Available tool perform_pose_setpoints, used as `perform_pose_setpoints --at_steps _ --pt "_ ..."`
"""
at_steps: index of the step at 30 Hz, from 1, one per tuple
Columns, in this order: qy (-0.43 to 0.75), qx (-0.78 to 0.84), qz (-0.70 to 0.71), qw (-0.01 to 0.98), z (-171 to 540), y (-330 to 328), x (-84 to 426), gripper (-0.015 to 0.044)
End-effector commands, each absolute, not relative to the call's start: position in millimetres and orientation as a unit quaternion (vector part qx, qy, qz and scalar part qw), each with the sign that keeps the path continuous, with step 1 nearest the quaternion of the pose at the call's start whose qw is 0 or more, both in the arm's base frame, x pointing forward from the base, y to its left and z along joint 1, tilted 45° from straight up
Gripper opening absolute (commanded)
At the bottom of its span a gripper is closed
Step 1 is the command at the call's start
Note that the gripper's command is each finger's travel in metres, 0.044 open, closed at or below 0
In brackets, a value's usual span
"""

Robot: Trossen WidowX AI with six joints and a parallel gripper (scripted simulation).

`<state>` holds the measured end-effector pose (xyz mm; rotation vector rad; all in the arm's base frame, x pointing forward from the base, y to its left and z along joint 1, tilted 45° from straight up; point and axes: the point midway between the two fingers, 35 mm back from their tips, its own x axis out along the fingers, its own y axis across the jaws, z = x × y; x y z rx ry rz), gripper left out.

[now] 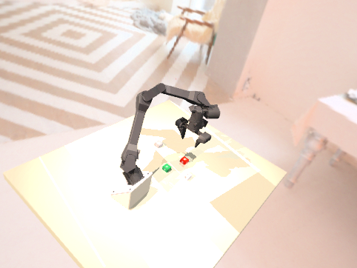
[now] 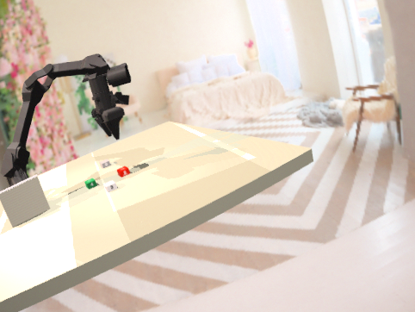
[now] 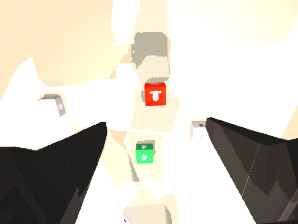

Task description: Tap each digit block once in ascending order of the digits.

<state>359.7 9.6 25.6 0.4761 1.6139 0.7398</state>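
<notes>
My gripper (image 1: 189, 141) (image 2: 114, 134) (image 3: 156, 124) is open and empty, high above the table. A red block (image 1: 184, 160) (image 2: 123, 171) (image 3: 155, 94) lies ahead of the fingertips in the wrist view; its digit is unclear. A green block (image 1: 167, 168) (image 2: 90, 184) (image 3: 144, 154) is nearer the arm's base; its side seems to show a 4 in the exterior view. One white block (image 1: 187, 177) (image 2: 111, 186) (image 3: 199, 131) is beside the right fingertip in the wrist view. Another pale block (image 1: 158, 143) (image 2: 105, 164) (image 3: 51, 106) is at the left there. Both their digits are too blurred to read.
A pale upright panel (image 1: 141, 194) (image 2: 26, 202) stands by the arm's base. The blocks stand apart on the pale table (image 1: 237, 200) (image 2: 181, 181). Strong light and shadow patches cross the table top.
</notes>
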Motion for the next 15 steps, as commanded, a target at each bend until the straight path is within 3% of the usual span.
perform_pose_setpoints --at_steps 1,15 --pt "0.698 0.202 0.321 0.608 24.8 8.0 360.0 0.0400" --pt "0.698 0.205 0.323 0.606 146.3 125.6 315.7 0.0400"
